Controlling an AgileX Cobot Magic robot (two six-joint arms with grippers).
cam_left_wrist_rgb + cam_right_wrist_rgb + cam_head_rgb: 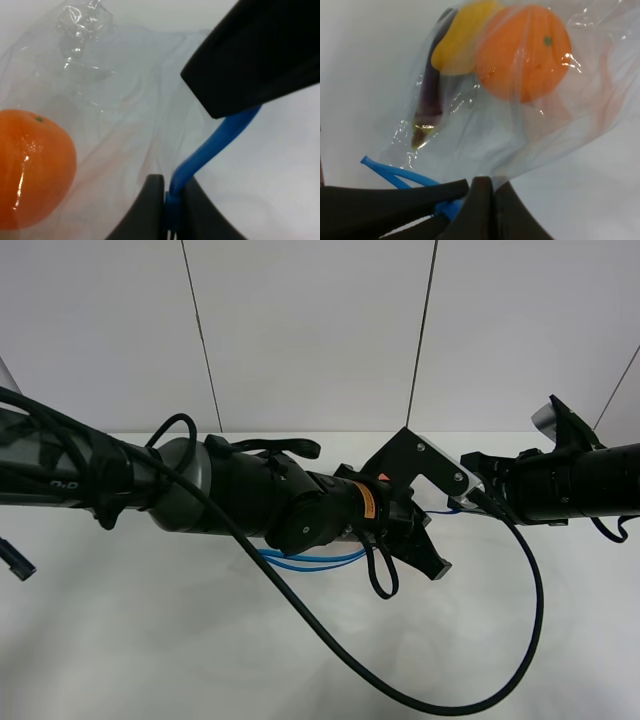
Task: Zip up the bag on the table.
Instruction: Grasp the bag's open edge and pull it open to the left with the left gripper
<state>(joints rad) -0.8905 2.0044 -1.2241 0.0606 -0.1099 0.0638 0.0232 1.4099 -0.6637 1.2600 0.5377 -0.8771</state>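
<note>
The bag (485,140) lies mid-table on the white table (150,640), under both arms (an orange (522,52), pear (457,45) and eggplant (431,95) show through). The left gripper (170,195) is pinched tight on its blue zip strip (210,145). The right gripper (492,197) is clamped on the same edge.

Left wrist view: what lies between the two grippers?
A curved stretch of the blue zip strip, running from left gripper to right gripper; the left wrist view shows it.
</note>
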